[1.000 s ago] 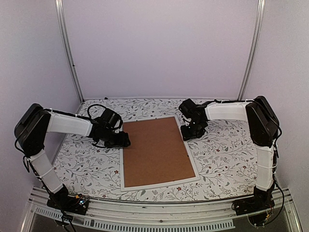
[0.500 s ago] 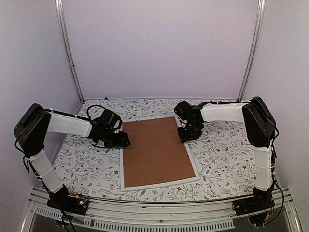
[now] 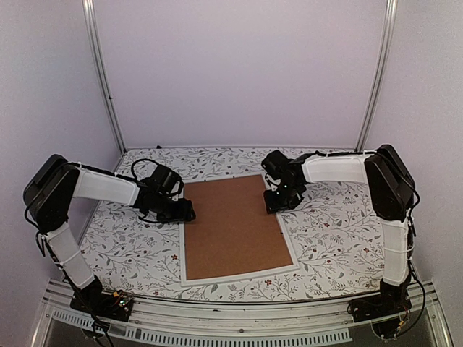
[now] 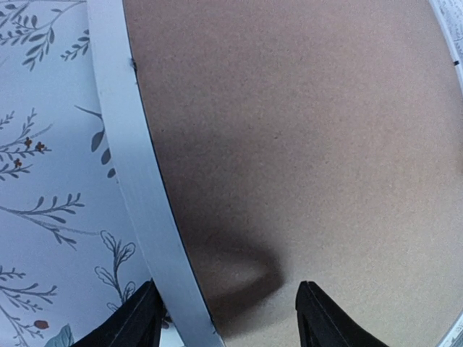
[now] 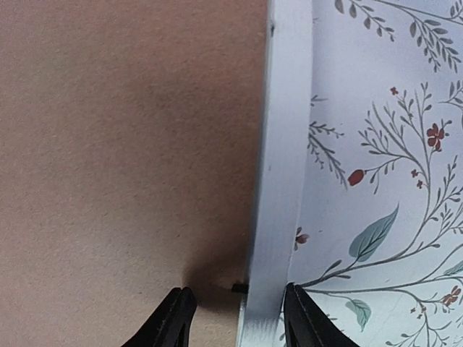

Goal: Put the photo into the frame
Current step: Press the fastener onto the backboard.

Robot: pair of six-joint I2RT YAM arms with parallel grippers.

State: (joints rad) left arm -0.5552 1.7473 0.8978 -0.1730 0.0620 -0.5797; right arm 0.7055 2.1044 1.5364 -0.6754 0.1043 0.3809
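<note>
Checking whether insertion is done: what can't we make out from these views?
- photo: in no view; the backing panel fills the frame, so whether it lies underneath is unknowable.
- left hand: fingertips show low in the left wrist view; contact with the frame unclear.
- right hand: fingertips show low in the right wrist view; contact unclear too.
- Top view: both hands' fingers hidden under their own wrists.

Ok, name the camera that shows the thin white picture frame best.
Top external view: nearly the whole outline of the thin white rectangular picture frame shows, around the brown hardboard panel. The left wrist view gives only a strip of one side and bits of others, the right wrist view a strip of the opposite side.
</note>
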